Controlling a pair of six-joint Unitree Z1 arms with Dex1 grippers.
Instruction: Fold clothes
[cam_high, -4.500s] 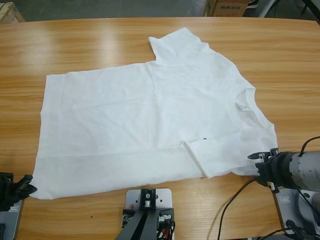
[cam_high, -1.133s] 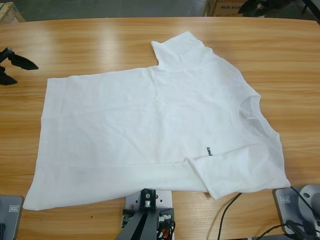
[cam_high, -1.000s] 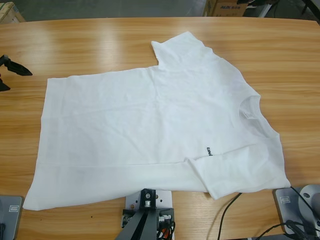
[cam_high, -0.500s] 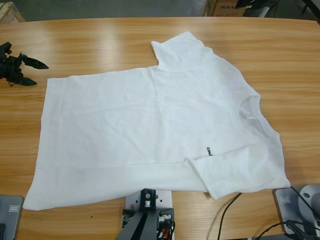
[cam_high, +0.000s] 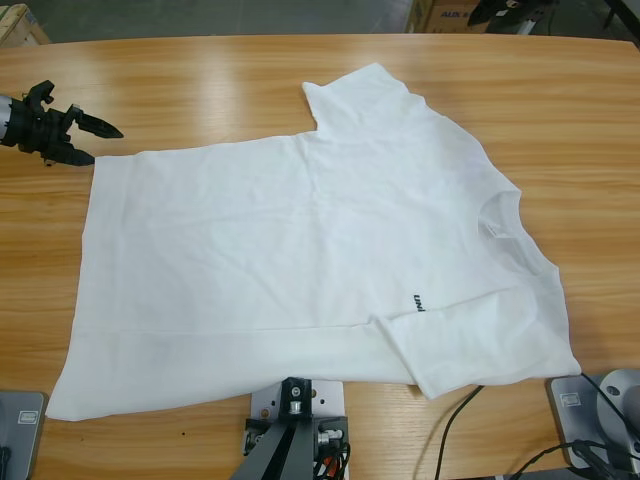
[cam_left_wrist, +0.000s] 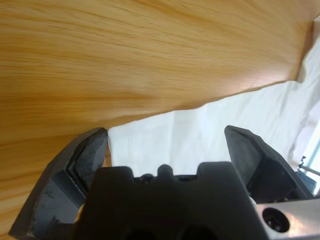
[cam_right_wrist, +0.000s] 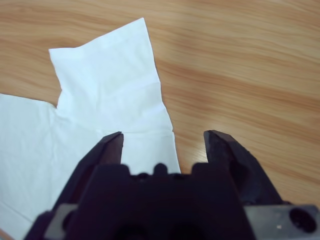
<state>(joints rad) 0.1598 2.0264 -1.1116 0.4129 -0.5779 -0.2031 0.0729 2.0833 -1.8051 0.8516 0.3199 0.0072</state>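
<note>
The white T-shirt (cam_high: 310, 260) lay flat on the worktop (cam_high: 200, 90), neck at the right and hem at the left, so its length ran left to right. The left claw (cam_high: 88, 141) hung wide open and empty just beside the shirt's far hem corner. The right claw (cam_right_wrist: 163, 142), also open and empty, hovered by the shirt's far sleeve (cam_right_wrist: 107, 80). A good pinch would take each edge squarely, both claws together.

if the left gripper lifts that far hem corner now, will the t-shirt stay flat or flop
Probably flop: the T-shirt lies thin and creased, one sleeve already folded over, so it likely drapes from the left gripper. It looks light. On the smooth table the rest may slide along.
</note>
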